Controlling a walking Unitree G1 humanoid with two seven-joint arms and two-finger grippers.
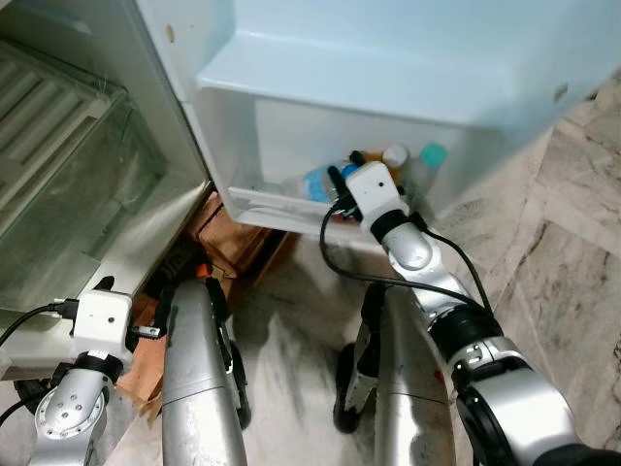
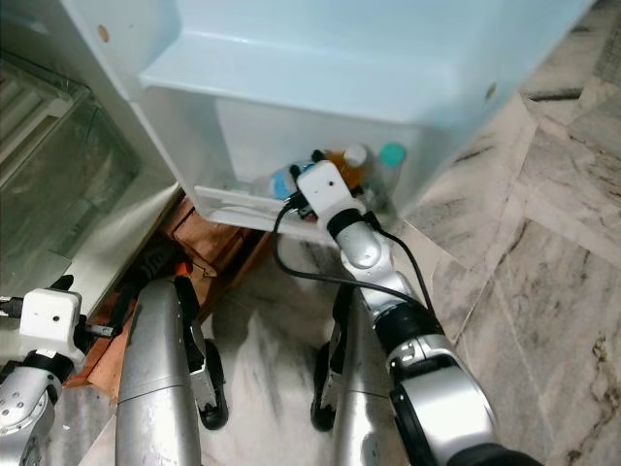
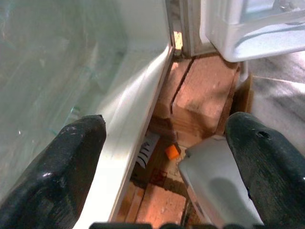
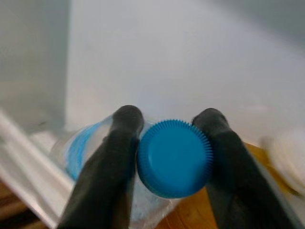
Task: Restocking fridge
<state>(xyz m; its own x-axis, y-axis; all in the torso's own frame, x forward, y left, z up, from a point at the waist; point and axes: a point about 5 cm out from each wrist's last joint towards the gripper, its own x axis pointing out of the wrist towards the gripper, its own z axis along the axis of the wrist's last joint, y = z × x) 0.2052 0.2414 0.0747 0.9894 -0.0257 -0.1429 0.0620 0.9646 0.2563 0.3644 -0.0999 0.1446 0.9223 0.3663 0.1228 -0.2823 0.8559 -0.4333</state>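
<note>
My right gripper (image 4: 169, 143) is shut on the blue-capped water bottle (image 4: 174, 158), its black fingers (image 4: 112, 162) pressed on either side of the cap. In the eye views the right gripper (image 1: 342, 184) reaches into the lowest door shelf (image 1: 260, 206) of the open fridge, where the clear bottle with a blue label (image 1: 315, 182) leans. Beside it stand an orange bottle with a white cap (image 1: 393, 155) and a bottle with a teal cap (image 1: 432, 155). My left gripper (image 3: 167, 143) hangs open low by the fridge's bottom edge, holding nothing.
The fridge's glass crisper cover (image 1: 68, 184) lies at the left. Red bricks (image 1: 228, 238) prop the fridge up at floor level. Marble floor (image 1: 572, 252) spreads to the right. A black cable (image 1: 388, 282) loops from the right wrist.
</note>
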